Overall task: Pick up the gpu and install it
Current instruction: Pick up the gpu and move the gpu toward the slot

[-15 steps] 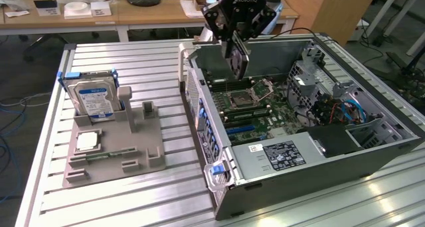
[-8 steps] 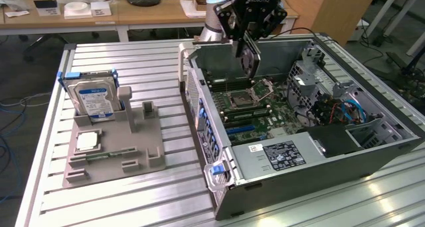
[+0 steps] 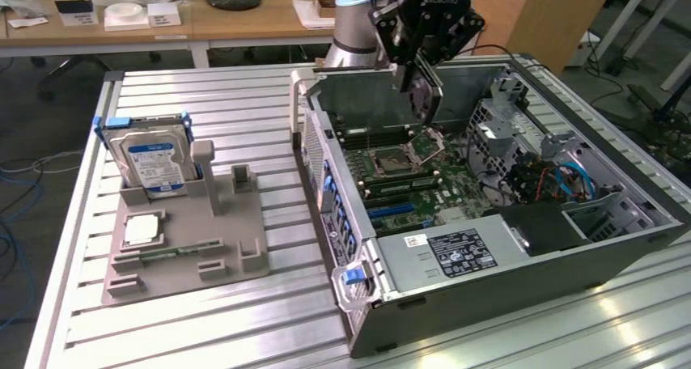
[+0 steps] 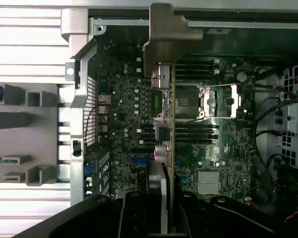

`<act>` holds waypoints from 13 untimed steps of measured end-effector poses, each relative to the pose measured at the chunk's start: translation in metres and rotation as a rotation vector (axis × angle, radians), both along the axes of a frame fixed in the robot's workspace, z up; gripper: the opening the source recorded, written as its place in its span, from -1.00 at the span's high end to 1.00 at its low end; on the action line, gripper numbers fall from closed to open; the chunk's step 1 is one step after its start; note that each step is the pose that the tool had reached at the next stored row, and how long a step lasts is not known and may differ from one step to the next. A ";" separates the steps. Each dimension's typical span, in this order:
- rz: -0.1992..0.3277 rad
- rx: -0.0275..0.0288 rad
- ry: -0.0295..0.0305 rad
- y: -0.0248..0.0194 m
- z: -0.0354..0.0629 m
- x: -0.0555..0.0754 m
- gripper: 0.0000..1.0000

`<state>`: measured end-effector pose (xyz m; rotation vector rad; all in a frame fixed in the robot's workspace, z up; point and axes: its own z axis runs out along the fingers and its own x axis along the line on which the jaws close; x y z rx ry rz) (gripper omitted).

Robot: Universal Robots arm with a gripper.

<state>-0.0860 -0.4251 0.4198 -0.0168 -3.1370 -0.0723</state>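
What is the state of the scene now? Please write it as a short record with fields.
pincer: shut on the gpu, gripping its upper part
gpu: upright, hanging over the motherboard, apparently not in a slot yet
computer case: lying open, inside exposed
hard drive: standing in the grey holder, on the exterior view's left

Inspection finding: no text can be read with certainty.

- The hard drive (image 3: 144,136) carries a blue label (image 3: 154,165); its print is illegible.
- The power supply (image 3: 432,278) carries a black label (image 3: 467,252) with white print, illegible, and a white sticker (image 3: 413,241) just beside it, also illegible.
- The desk cards (image 3: 164,14) show dark marks, unreadable.
- No marking on the gpu (image 3: 423,102) is legible.
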 end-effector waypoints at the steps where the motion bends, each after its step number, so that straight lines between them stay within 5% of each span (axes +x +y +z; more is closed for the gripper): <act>1: 0.000 0.0000 0.0000 0.0000 0.0000 0.003 0.44; 13: 0.000 0.0000 0.0002 0.0000 0.0000 0.041 0.44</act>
